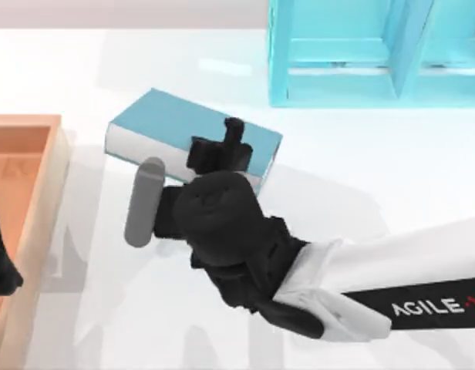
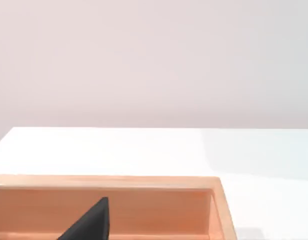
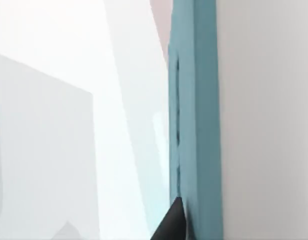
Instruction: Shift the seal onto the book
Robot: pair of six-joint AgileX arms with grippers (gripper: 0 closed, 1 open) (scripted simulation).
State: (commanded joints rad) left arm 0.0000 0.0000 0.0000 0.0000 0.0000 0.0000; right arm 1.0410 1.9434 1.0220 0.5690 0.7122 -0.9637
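**Right arm poised over the teal book**

The right arm reaches in from the top view's right side, its white link lettered "AGILE", and its dark wrist covers the near edge of the book (image 1: 172,123). The right pincer (image 1: 231,142) sits above the book's cover – 1 finger rises as a dark post near the book's right end. Whether the pincer is clenched or released cannot be told, and the seal cannot be made out beneath the wrist. A grey cylinder (image 1: 143,202) juts from the wrist toward the left, just beside the book's white page edges.

The book sits angled, its near edge raised off the white surface (image 1: 392,185), a little left of centre. A light-blue shelf unit (image 1: 353,54) stands behind it, toward the right. A wooden tray (image 1: 37,200) occupies the left edge.

The left pincer (image 1: 0,266) hangs over that tray – a dark fingertip (image 2: 91,222) shows against the tray's inner wall, and its state cannot be told either.
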